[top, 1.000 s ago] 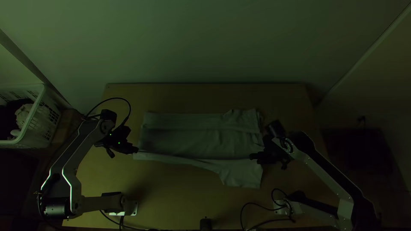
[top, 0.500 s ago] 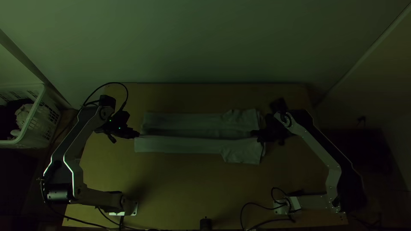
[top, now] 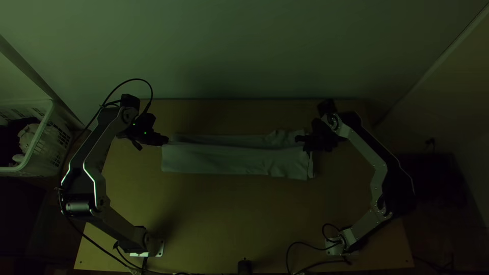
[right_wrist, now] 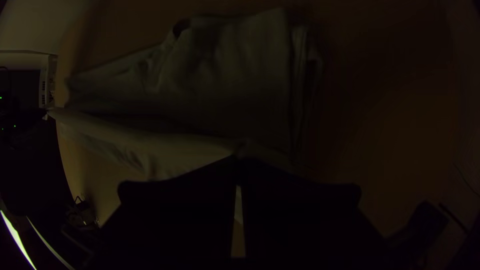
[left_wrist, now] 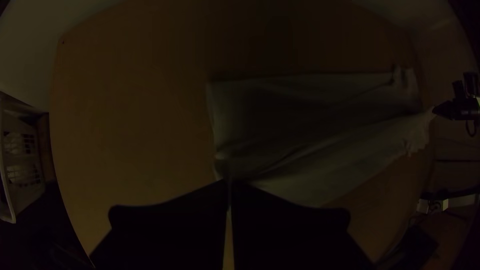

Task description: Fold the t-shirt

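I judged the shirt (top: 224,159) to be light, soft and limp cloth, neither slippery nor fragile, but liable to sag or wrinkle wherever it went unsupported. The sound places to take hold were the two ends of one long edge, with both claws pulling evenly to keep it straight. The shirt lay as a long, narrow strip across the middle of the top view, doubled lengthwise on the table (top: 204,224), smoother toward the left and rumpled at its right end. The left claw (top: 166,140) was at the strip's upper left corner, its fingers closed on the cloth. The right claw (top: 298,139) was at the upper right, likewise pinching the shirt. The gripped edge ran taut between them, close to the strip's top edge, and most of the cloth lay below the claws in the frame. In my assessment a lengthwise fold was nearly complete; the next move called for laying that edge down level and letting go together. Uneven release could have skewed the layers or dragged the rumpled end out of line.
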`<state>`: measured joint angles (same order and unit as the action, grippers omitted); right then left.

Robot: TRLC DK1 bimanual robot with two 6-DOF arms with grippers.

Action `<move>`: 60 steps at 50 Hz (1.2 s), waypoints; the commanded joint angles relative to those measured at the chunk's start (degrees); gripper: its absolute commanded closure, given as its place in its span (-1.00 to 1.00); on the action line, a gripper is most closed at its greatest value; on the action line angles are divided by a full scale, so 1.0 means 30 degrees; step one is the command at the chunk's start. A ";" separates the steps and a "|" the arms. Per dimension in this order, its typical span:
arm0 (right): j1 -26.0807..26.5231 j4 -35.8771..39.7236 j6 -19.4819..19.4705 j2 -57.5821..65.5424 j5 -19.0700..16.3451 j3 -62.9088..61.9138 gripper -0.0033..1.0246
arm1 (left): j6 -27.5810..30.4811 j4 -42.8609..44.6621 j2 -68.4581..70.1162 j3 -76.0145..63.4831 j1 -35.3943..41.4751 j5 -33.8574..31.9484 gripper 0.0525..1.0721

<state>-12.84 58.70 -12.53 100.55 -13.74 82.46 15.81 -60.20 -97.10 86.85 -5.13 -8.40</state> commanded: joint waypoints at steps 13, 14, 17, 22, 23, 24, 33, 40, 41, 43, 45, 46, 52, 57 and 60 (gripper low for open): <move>0.0911 -0.0054 0.0516 0.3426 0.0155 0.3130 0.94 | -0.1199 -0.0205 -0.2936 0.3511 0.0449 -0.0011 0.94; 0.0911 -0.0054 0.0516 0.3572 0.0155 0.3247 0.92 | -0.1287 -0.0205 -0.3053 0.3570 0.0449 -0.0011 0.93; 0.0940 -0.0054 0.0516 0.3865 0.0155 0.3716 0.67 | -0.1404 -0.0234 -0.3346 0.3804 0.0507 -0.0011 0.38; 0.0970 -0.0142 0.0311 0.3953 0.0184 0.4683 -0.10 | -0.0613 -0.0264 -0.3346 0.3863 0.0771 -0.0040 -0.91; 0.0999 -0.0142 0.0282 0.3953 0.0184 0.4800 -0.36 | -0.0642 -0.0234 -0.3288 0.3863 0.0771 -0.0070 -0.91; 0.1028 -0.0142 0.0282 0.3924 0.0155 0.4771 -0.59 | -0.0730 -0.0234 -0.3229 0.3863 0.0771 -0.0187 -0.91; 0.1468 -0.1196 -0.0246 0.3514 0.0184 0.5327 -0.93 | -0.1697 0.0439 -0.2614 0.4127 0.0478 -0.2003 -0.91; 0.2142 -0.2984 -0.0275 0.2342 0.0184 0.5240 -0.93 | -0.2195 0.0820 -0.2145 0.4039 -0.0254 -0.3527 -0.91; 0.2230 -0.3101 -0.0275 0.2137 0.0184 0.5240 -0.93 | -0.2195 0.0820 -0.2087 0.3980 -0.0459 -0.4083 -0.91; 0.2464 -0.3159 -0.0363 0.1844 0.0155 0.5269 -0.93 | -0.2400 0.0820 -0.1911 0.3775 -0.0870 -0.5138 -0.91; 0.2669 -0.3394 -0.0392 0.1551 0.0155 0.5298 -0.93 | -0.2576 0.0820 -0.1764 0.3541 -0.1280 -0.6046 -0.91; 0.2698 -0.3452 -0.0392 0.1463 0.0155 0.5298 -0.93 | -0.2693 0.0820 -0.1706 0.3424 -0.1456 -0.6544 -0.91; 0.3196 -0.3511 -0.0802 0.0408 -0.0050 0.5327 -0.93 | -0.2722 0.1143 -0.1501 0.2662 -0.2510 -0.8331 -0.91; 0.3636 -0.3657 -0.0978 -0.0529 -0.0665 0.5298 -0.93 | -0.2400 0.1172 -0.1501 0.1842 -0.3096 -0.9064 -0.91; 0.3987 -0.3862 -0.1183 -0.0939 -0.1280 0.5327 -0.93 | -0.2195 0.1582 -0.1354 0.1050 -0.3360 -0.9591 -0.91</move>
<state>-2.35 48.12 -14.13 101.12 -15.55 97.51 8.78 -56.29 -102.87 94.21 -14.17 -34.63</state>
